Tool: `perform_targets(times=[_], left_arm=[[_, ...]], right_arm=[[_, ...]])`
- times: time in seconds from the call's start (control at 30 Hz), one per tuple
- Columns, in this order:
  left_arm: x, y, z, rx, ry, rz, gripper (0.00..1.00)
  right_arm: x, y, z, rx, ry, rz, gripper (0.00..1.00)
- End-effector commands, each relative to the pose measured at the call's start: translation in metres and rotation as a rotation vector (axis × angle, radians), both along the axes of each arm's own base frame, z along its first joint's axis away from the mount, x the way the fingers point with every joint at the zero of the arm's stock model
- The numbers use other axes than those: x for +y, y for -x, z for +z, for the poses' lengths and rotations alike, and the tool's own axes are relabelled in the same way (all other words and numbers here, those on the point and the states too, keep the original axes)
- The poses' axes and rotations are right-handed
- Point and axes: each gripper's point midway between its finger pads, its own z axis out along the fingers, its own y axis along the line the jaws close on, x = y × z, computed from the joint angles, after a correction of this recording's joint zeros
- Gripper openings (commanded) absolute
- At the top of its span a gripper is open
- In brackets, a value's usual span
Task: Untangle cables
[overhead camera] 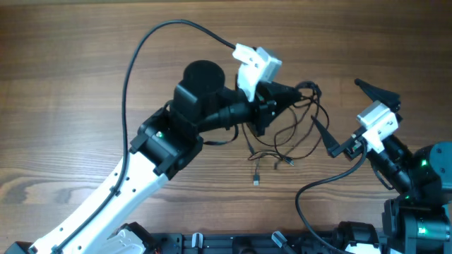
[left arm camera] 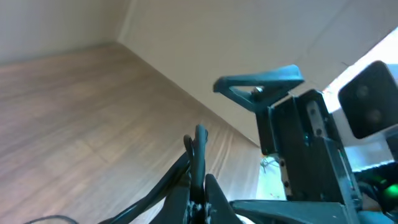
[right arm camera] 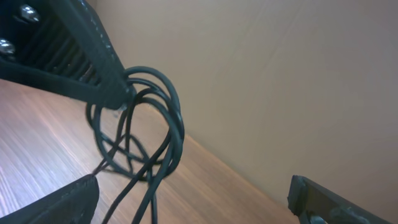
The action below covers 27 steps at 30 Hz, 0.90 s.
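Left claw (overhead camera: 286, 93) pinches a loop of the cables (overhead camera: 289, 137) over the bench (overhead camera: 70, 70).
Right claw (overhead camera: 337, 106) hangs spread nearby; a hard pull could cinch the knot tighter, since strands cross below the grip.

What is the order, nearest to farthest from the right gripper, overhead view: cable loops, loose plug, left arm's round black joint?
1. cable loops, just left of the right gripper
2. loose plug, lower left
3. round black joint, far left
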Motion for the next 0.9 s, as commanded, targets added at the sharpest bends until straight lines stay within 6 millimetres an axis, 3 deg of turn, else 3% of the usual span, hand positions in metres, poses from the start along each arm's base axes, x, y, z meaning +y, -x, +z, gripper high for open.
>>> perform_targets(times=[0.0, 0.13, 0.27, 0.33, 0.43, 0.6, 0.67, 0.73, 0.87], left_arm=[[-0.012, 0.013, 0.002, -0.019, -0.001, -0.057, 0.04], [-0.018, 0.021, -0.001, -0.009, -0.008, -0.080, 0.04], [-0.024, 0.030, -0.001, -0.009, -0.005, -0.106, 0.04], [-0.028, 0.035, 0.002, -0.018, 0.003, -0.119, 0.04], [-0.028, 0.035, 0.003, -0.020, 0.005, -0.119, 0.04], [-0.025, 0.022, 0.001, 0.003, 0.002, -0.036, 0.04], [-0.017, 0.001, -0.003, 0.075, 0.005, 0.109, 0.04], [0.002, -0.030, -0.016, 0.193, 0.004, 0.340, 0.04], [0.017, -0.041, -0.030, 0.268, -0.020, 0.420, 0.04]], right_arm=[[-0.001, 0.001, 0.004, -0.044, 0.043, -0.007, 0.96], [0.003, 0.003, 0.007, -0.062, 0.043, 0.017, 0.80], [0.011, 0.010, 0.008, -0.100, 0.089, 0.083, 0.48], [0.016, 0.014, 0.008, -0.116, 0.102, 0.119, 0.23], [0.016, 0.014, 0.008, -0.115, 0.102, 0.121, 0.05], [0.016, 0.014, 0.008, -0.115, 0.102, 0.121, 0.04], [0.016, 0.014, 0.007, -0.111, 0.101, 0.121, 0.04], [0.016, 0.014, 0.006, -0.105, 0.096, 0.121, 0.04], [0.016, 0.014, 0.007, -0.097, 0.085, 0.119, 0.04]])
